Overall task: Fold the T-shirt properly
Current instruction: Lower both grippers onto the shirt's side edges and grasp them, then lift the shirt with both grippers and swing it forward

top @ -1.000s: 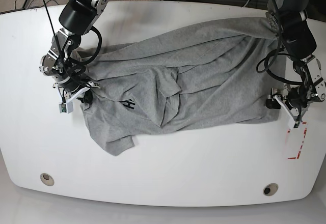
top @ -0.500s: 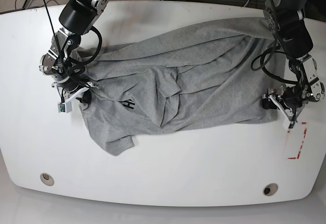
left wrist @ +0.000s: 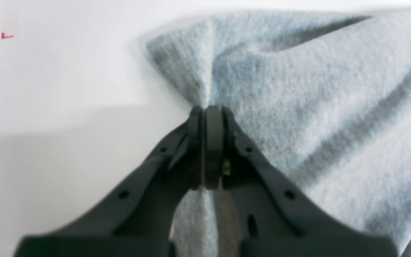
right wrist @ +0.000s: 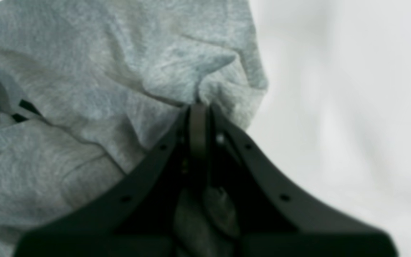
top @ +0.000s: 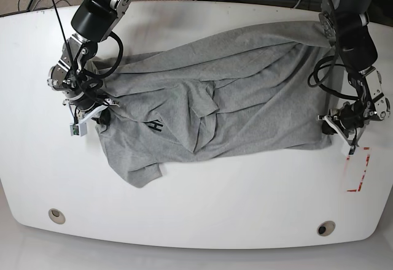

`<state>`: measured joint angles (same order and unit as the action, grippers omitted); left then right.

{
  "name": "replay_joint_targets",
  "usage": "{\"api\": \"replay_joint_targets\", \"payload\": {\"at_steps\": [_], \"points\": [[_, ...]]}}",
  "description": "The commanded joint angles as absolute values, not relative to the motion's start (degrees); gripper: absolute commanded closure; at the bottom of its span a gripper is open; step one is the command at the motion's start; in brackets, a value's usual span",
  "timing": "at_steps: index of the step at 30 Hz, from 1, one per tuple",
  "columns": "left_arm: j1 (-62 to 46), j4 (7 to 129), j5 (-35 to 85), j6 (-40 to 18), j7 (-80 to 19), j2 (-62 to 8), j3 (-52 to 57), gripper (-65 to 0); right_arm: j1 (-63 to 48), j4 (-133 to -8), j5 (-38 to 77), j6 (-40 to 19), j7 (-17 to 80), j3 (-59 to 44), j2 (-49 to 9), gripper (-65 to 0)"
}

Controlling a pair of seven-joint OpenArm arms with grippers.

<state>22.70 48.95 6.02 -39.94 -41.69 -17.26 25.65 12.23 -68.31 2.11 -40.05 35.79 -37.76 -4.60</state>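
1. T-shirt (top: 215, 107) lies crumpled across the table (top: 196, 202) centre, we see.
2. Left gripper (left wrist: 208, 109) pinches its 3 o'clock corner.
3. Right gripper (right wrist: 199, 106) clamps fabric at 9 o'clock.

Your bench (top: 202, 202) is a white top with rounded corners. The grey T-shirt (top: 245, 92) lies directly on it, rumpled and spread across the middle from side to side. Near the right edge you have a red outline mark (top: 359, 170). Two round metal inserts (top: 56, 215) sit near the front corners.
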Motion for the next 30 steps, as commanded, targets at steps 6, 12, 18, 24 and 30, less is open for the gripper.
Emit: {"api": "replay_joint_targets", "payload": {"at_steps": [6,12,18,24,30], "points": [[22.81,56.04,6.64,-40.0,-42.51,-17.63,30.2,0.0,11.56,-77.23,1.63,-40.0,37.76,-37.32,-4.62,-0.8],[20.44,64.92,9.1,-40.0,-46.64,-17.63,32.4,0.0,9.63,-88.31,1.54,-40.0,43.12,-35.21,-3.3,-0.8],[19.74,74.59,13.05,-40.0,-52.53,-17.98,33.19,0.0,6.46,-97.71,1.98,-40.0,46.81,-32.66,-2.51,-0.8],[18.51,83.38,15.52,-40.0,-57.54,-18.07,36.35,0.0,5.05,-104.57,2.07,-40.0,49.63,-32.04,-2.42,-0.8],[19.91,89.45,15.87,-40.0,-59.56,-18.07,36.88,0.0,6.9,-107.82,1.54,-40.0,50.59,-29.05,-3.38,-0.8]]}}
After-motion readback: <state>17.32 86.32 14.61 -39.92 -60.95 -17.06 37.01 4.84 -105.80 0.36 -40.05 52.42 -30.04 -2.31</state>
